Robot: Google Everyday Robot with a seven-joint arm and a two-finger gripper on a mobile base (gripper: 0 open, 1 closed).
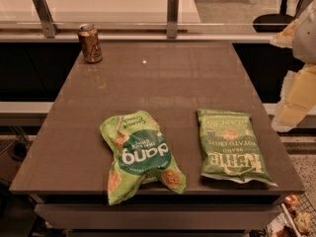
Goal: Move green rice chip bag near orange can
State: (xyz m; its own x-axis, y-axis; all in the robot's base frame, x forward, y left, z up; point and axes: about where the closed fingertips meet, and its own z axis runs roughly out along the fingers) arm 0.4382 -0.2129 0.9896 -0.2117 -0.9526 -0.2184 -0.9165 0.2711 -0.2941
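Observation:
The green rice chip bag [140, 155] lies flat near the front edge of the dark table [163, 83], left of centre, with its white "dang" lettering upside down. The orange can [90, 43] stands upright at the table's far left corner, well apart from the bag. My gripper [297, 68] shows as a pale shape at the right edge of the view, off the table's right side and above it, far from both the bag and the can. It holds nothing that I can see.
A flatter green potato chip bag [232, 146] lies at the front right of the table. A glass rail with metal posts [172, 15] runs behind the table's far edge. An office chair [281, 11] stands at the far right.

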